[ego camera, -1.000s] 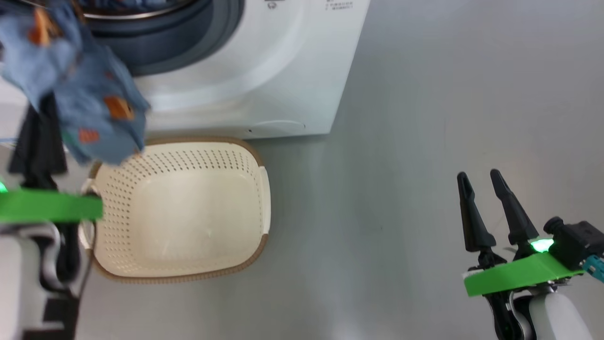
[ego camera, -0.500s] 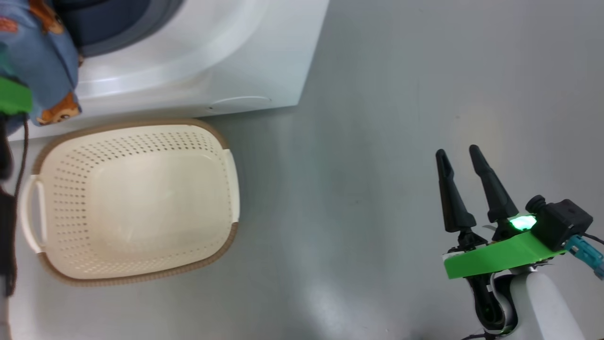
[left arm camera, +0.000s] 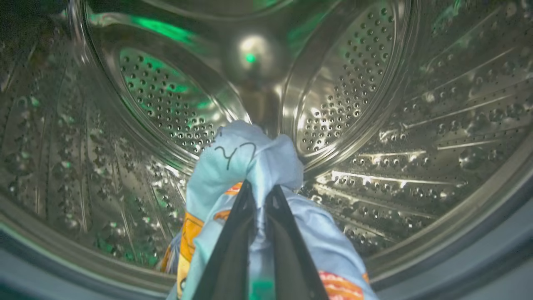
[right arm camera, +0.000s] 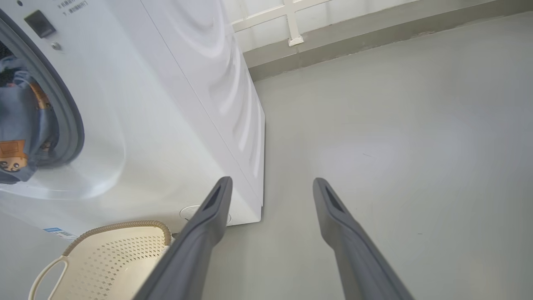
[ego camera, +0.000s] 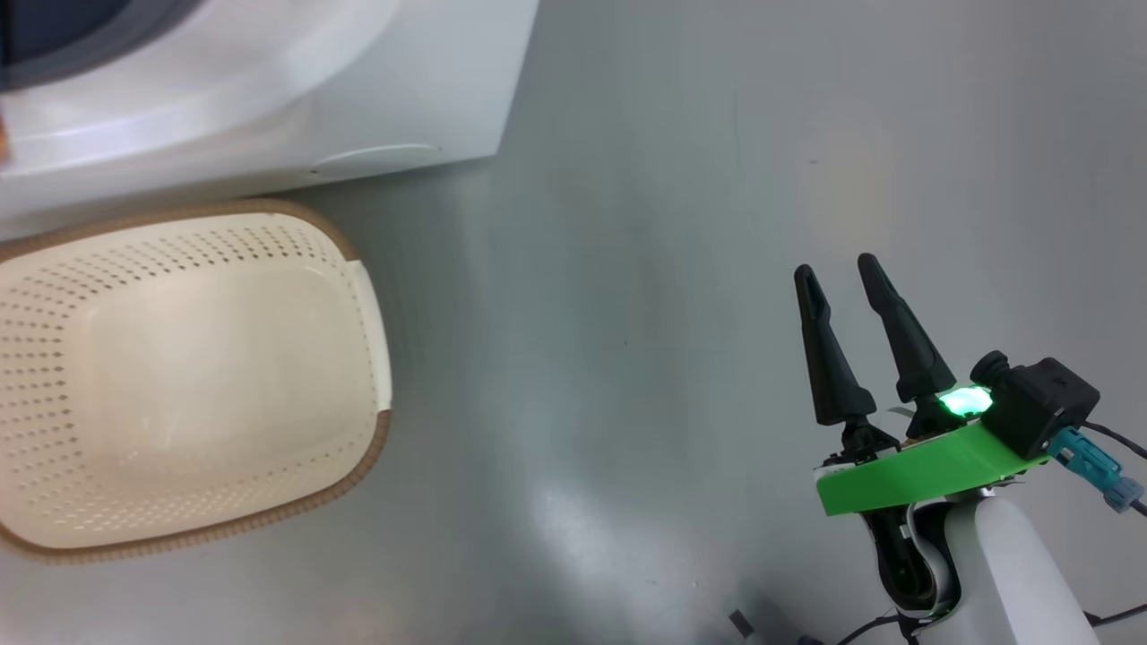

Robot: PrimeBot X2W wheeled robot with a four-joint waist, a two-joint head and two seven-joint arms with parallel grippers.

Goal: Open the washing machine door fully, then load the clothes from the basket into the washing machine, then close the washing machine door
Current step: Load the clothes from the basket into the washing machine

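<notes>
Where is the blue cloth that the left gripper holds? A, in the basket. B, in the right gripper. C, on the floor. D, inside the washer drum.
D: the left gripper is shut on the blue cloth, with the perforated steel drum all around it.

My right gripper (ego camera: 835, 266) is black-fingered with a bright green bracket (ego camera: 923, 470). The soft cloth (left arm camera: 245, 154) is light blue with orange-brown figures. The plastic laundry basket (ego camera: 54, 376) is cream-white, dotted with holes, brown-rimmed; the box-shaped washing machine (ego camera: 269, 107) white.
</notes>
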